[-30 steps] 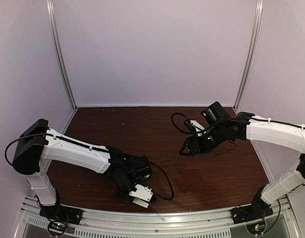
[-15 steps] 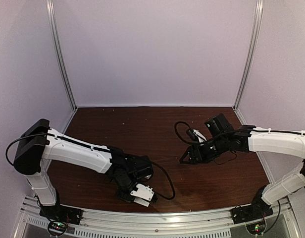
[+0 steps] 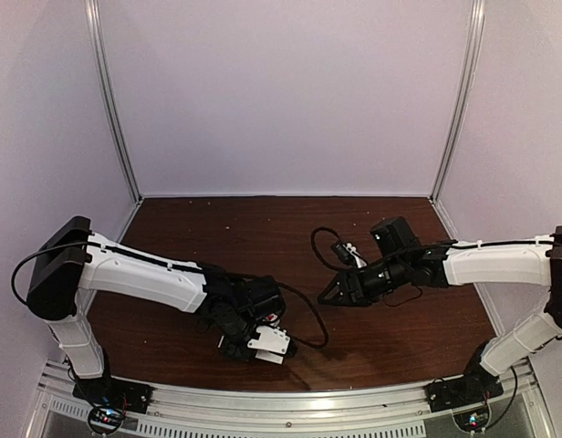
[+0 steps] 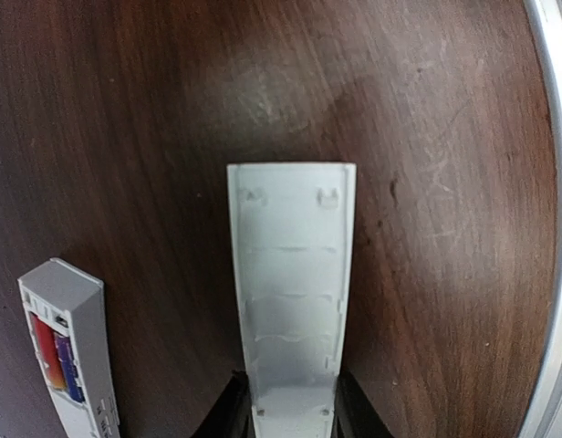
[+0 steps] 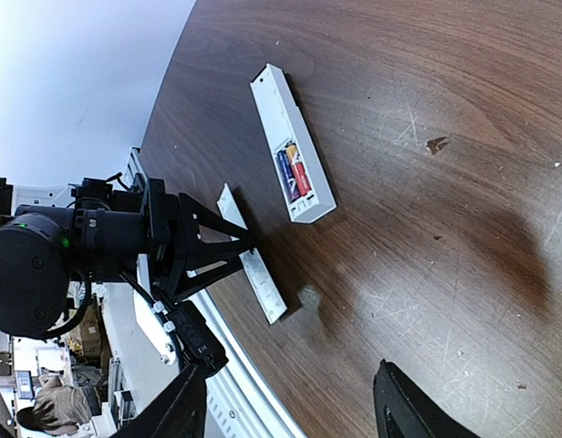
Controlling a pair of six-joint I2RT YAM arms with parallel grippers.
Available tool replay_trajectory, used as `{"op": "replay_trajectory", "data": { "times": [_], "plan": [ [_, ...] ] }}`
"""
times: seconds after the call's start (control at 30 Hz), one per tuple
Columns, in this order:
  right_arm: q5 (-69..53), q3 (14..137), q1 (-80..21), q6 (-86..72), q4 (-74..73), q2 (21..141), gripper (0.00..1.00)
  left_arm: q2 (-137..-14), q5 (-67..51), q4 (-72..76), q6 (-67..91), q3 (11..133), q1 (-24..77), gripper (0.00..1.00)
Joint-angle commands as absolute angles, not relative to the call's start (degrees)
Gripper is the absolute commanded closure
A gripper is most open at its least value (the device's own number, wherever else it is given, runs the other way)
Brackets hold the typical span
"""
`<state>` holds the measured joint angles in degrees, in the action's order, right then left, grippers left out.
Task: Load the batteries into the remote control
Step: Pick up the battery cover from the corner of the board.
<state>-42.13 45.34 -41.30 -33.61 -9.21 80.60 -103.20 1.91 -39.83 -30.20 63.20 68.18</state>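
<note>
Close to the near edge of the surface (image 4: 171,109), a little left of its middle, the left gripper (image 4: 290,412) is clamped near the middle of a thin, flat white cover strip (image 4: 290,292). One finger presses each long side. The strip's ribbed inner face is turned to the wrist camera, and one end tilts up, away from the wood. I cannot tell whether the other end touches the surface.

Just beside the strip, and apart from it, the remote control (image 4: 89,356) lies flat on the surface with its slot facing up. Both batteries (image 4: 55,358) sit in that slot side by side, one red-orange and one dark blue-purple.

Farther from the near edge, on the right half of the surface, the right gripper (image 3: 332,294) hangs above the wood. Its fingers are spread apart with nothing between them, and they point toward the remote control.
</note>
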Motion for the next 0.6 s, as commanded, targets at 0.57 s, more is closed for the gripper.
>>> {"op": "replay_trajectory", "data": {
  "times": [0.57],
  "plan": [
    [-52.82, 58.90, -48.30, -25.43, -17.75, 97.02, 0.39, -100.24, 9.11, -33.67, -29.90, 68.32, 67.28, 0.88]
  ]
}}
